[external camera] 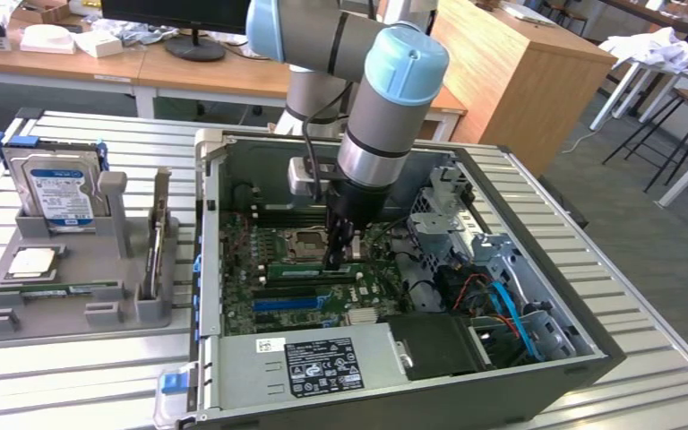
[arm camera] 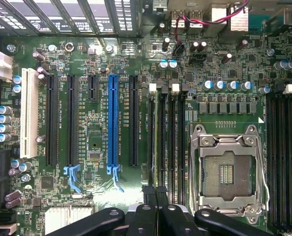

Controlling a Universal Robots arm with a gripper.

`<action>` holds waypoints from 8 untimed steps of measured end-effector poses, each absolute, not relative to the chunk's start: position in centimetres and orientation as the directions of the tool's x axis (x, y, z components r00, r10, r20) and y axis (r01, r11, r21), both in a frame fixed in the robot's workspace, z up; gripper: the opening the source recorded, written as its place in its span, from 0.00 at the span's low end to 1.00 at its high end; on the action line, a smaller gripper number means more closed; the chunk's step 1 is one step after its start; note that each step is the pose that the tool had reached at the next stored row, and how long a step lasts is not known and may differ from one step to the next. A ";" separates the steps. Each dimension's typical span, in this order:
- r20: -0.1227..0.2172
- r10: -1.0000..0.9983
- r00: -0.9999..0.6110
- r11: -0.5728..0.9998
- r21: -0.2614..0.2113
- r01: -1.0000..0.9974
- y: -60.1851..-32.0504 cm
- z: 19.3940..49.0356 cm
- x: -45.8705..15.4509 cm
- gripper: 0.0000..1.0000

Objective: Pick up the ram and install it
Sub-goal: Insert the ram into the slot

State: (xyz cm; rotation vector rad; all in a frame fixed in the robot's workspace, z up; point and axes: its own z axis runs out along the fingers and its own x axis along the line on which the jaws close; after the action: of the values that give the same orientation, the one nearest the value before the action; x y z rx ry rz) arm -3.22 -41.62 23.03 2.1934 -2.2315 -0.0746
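Observation:
The ram [external camera: 311, 268] is a thin green stick standing on edge in a memory slot of the motherboard [external camera: 275, 309], just in front of the CPU socket [external camera: 308, 240]. In the exterior view my gripper [external camera: 341, 259] reaches down into the open computer case [external camera: 583, 345]. Its tip is at the end of the ram towards the exterior view's right. In the wrist view the black fingers [arm camera: 146, 209] are pressed together, and my gripper [arm camera: 156, 190] is shut over one end of the memory slots [arm camera: 173, 137], beside the CPU socket [arm camera: 227, 169]. Whether the tips touch the ram I cannot tell.
A grey holder tray [external camera: 46, 313] at the exterior view's left carries a hard drive [external camera: 60, 188], a CPU chip [external camera: 33, 262] and another green stick [external camera: 67, 289]. Inside the case are a power supply [external camera: 320, 358], blue cables [external camera: 509, 305] and a drive cage [external camera: 446, 210]. A blue expansion slot [arm camera: 112, 120] lies near the memory slots.

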 end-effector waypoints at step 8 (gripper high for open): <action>-0.025 -1.000 -0.015 0.014 0.042 -0.999 -41.6 23.0 -3.2 0.11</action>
State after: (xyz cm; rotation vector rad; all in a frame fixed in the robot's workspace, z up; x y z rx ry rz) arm -3.20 -41.62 23.02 2.1967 -2.2282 -0.0746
